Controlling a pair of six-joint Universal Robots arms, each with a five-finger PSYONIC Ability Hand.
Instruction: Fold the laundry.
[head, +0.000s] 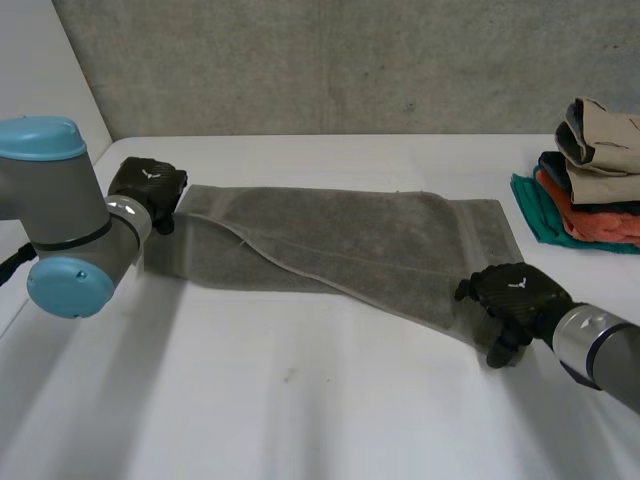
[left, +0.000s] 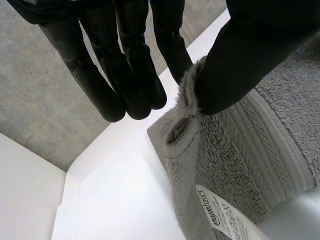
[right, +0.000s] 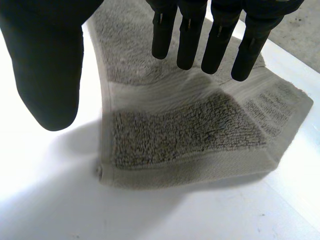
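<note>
A grey towel (head: 340, 245) lies spread across the table, its near long edge partly folded over. My left hand (head: 148, 188) is at the towel's far left corner (left: 175, 130). Its thumb and index finger pinch the towel's edge, while the other fingers reach past it. At the near right corner (right: 190, 150) my right hand (head: 515, 295) hovers open. Its fingers (right: 200, 35) hang straight above the cloth, and its thumb (right: 47, 65) is over bare table beside the towel's edge.
A stack of folded clothes (head: 590, 175), beige on top over orange and teal, sits at the table's far right. A concrete wall (head: 330, 60) runs behind the table. White table surface (head: 300, 400) extends in front of the towel.
</note>
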